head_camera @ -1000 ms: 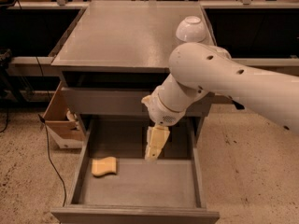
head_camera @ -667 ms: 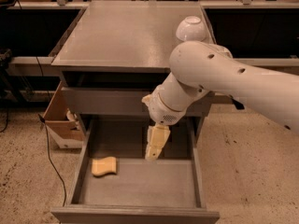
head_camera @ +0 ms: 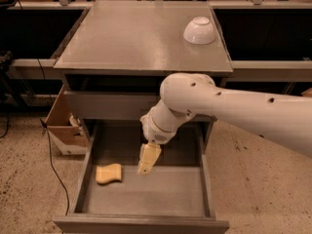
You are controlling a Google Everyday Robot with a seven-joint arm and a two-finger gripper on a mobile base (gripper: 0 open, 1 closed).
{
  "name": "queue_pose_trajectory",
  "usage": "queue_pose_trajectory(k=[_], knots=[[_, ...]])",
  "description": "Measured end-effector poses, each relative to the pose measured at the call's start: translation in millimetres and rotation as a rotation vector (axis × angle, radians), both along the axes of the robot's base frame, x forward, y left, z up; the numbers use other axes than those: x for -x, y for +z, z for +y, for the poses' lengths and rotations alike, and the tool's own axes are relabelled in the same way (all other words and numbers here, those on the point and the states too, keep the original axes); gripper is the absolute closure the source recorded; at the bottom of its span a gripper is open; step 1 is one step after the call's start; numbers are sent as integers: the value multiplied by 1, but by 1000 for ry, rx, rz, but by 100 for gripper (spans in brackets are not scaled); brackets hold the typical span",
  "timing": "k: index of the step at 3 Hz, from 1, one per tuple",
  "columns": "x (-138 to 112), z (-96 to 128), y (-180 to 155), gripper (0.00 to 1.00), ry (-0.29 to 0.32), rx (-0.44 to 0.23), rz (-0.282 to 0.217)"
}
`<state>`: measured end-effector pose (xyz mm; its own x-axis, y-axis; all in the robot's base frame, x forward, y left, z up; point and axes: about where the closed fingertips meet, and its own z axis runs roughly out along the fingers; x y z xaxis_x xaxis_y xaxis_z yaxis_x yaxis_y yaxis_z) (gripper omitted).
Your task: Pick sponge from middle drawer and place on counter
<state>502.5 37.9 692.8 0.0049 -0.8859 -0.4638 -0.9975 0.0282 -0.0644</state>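
Down in the open middle drawer [head_camera: 161,196]: pincer [head_camera: 145,168], open on nothing, tips aimed at the floor. Just left of it — sponge [head_camera: 108,173], flat on the drawer floor, apart. Up on the desk [head_camera: 131,38], far right corner: overturned white bowl [head_camera: 199,30].

The robot's tan claw [head_camera: 145,169] hangs point-down inside the open, deep grey middle drawer [head_camera: 161,195], left of its centre, on a thick white arm [head_camera: 234,106] that reaches in from the right. The small yellow-tan foam sponge [head_camera: 108,173] lies flat on the drawer floor near the left wall, just beside the claw but apart from it. An upturned white bowl [head_camera: 199,30] sits near the far right corner of the matte grey counter [head_camera: 131,38]. A brown cardboard box [head_camera: 61,126] stands left of the drawer.
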Motion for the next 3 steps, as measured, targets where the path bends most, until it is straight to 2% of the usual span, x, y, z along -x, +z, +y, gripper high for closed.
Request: queue_pose_trajectory(k=[1, 2, 3], knots=[[-25, 28, -52, 0, -8, -44, -42], [-62, 61, -100, 0, 1, -89, -109], [-87, 85, -151, 0, 8, -95, -105]])
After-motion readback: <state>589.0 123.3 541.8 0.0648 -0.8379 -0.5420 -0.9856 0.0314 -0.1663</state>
